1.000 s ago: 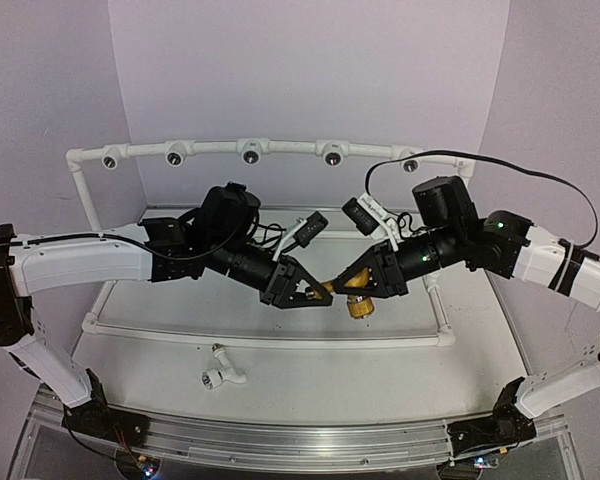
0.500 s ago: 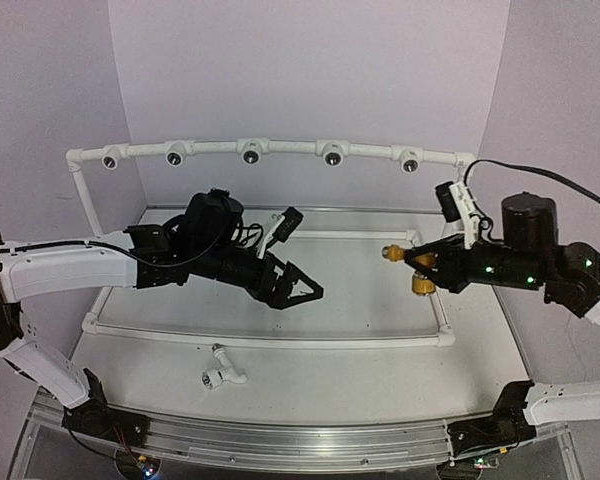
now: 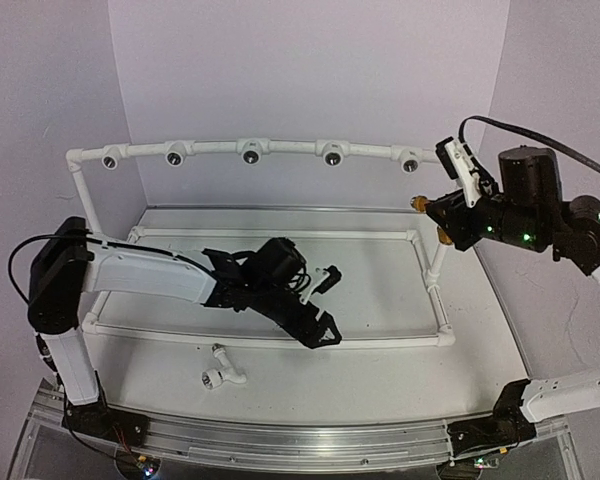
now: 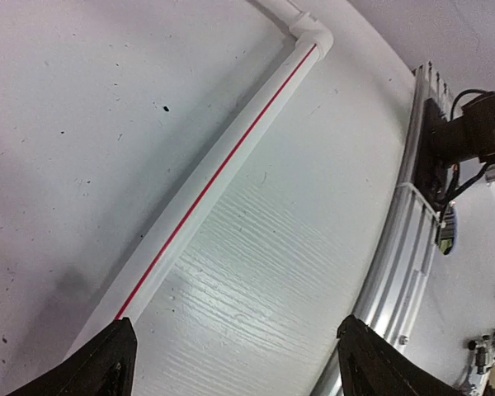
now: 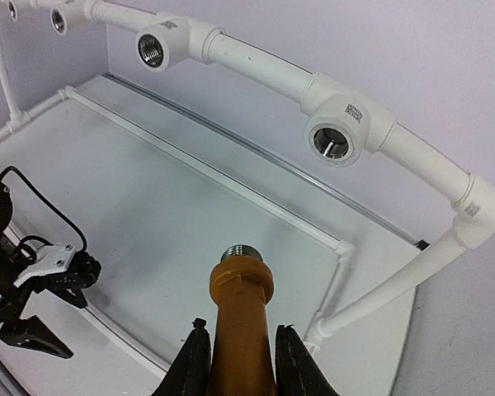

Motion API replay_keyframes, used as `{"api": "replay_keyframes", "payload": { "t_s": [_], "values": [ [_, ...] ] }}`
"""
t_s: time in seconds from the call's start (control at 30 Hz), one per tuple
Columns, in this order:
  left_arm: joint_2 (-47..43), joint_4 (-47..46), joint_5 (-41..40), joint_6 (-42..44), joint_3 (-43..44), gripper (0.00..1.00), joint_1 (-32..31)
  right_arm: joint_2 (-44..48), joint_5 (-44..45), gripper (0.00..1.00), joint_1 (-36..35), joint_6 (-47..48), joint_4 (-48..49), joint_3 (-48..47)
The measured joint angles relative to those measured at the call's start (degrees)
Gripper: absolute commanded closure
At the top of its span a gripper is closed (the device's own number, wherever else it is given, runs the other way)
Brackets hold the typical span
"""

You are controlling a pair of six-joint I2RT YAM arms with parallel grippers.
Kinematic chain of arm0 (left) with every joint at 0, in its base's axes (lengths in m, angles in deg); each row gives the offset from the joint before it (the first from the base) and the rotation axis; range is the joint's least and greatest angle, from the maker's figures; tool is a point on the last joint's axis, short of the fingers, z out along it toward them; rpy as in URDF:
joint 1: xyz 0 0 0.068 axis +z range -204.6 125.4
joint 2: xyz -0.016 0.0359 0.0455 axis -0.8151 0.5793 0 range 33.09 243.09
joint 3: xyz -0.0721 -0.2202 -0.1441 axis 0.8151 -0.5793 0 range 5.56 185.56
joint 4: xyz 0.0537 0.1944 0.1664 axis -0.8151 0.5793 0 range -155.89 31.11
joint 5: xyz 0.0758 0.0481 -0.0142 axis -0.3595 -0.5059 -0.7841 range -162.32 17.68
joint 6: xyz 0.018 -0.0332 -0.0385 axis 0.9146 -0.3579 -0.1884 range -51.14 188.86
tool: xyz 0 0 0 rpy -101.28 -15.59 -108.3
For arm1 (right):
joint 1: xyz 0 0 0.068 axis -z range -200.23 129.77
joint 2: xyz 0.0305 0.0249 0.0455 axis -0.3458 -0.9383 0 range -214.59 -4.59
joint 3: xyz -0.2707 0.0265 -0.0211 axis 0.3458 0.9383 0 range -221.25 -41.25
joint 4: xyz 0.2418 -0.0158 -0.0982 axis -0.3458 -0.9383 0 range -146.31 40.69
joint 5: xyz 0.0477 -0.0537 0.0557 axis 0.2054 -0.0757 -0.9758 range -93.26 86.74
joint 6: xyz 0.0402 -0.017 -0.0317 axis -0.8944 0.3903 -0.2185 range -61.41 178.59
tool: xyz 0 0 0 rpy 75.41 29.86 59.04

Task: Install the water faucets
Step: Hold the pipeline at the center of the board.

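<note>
My right gripper (image 5: 242,328) is shut on the yellow-orange faucet (image 5: 242,305), whose threaded metal end points up toward the rightmost socket (image 5: 330,140) of the white pipe frame (image 3: 250,150). From above, that gripper (image 3: 435,218) is raised at the right end of the frame, the orange faucet (image 3: 418,203) showing at its tip a little below the socket. The white faucet (image 3: 220,376) lies on the table near the front. My left gripper (image 3: 325,335) stands open and empty, low over the front pipe, to the right of and behind the white faucet. Nothing is between its fingers (image 4: 235,330).
A low rectangle of white pipe (image 3: 280,340) lies on the table; its front run with a red line (image 4: 214,173) passes under my left gripper. An aluminium rail (image 4: 404,247) borders the table's front. More sockets (image 5: 153,51) line the raised pipe.
Both grippers held the orange faucet at mid-table. The left let go, opened and dropped toward the front pipe. The right carried the faucet up and right to the frame's right end.
</note>
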Motion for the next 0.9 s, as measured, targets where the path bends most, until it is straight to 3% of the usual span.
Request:
{"api": "replay_keyframes", "payload": {
  "t_s": [0.17, 0.33, 0.43, 0.6, 0.73, 0.83, 0.9],
  "values": [
    [7.5, 3.2, -5.9, 5.2, 5.0, 0.13, -3.4, -6.6, 7.3, 1.00, -0.6, 10.5, -3.7, -6.7],
    [11.1, 5.0, -8.9, 9.1, 7.8, 0.11, -4.3, -8.8, 21.8, 1.00, -6.6, 23.6, -1.0, -5.4],
    [12.6, 5.1, -9.5, 11.0, 9.0, 0.08, -4.2, -8.8, 30.5, 1.00, -10.6, 35.3, 8.3, 1.0],
    [14.6, 5.1, -10.3, 13.8, 10.2, 0.09, -4.4, -8.8, 37.5, 1.00, -12.1, 56.2, 27.7, 13.1],
    [16.1, 5.0, -10.9, 16.0, 11.3, 0.24, -4.5, -8.8, 38.7, 1.00, -12.1, 67.5, 37.0, 17.1],
    [17.4, 4.9, -12.3, 18.1, 12.0, 0.38, -4.5, -8.8, 38.7, 1.00, -12.1, 71.4, 39.7, 17.3],
    [18.0, 4.8, -13.4, 19.5, 12.5, 0.41, -4.3, -8.8, 38.6, 1.00, -12.1, 73.0, 40.7, 17.3]
  ]
}}
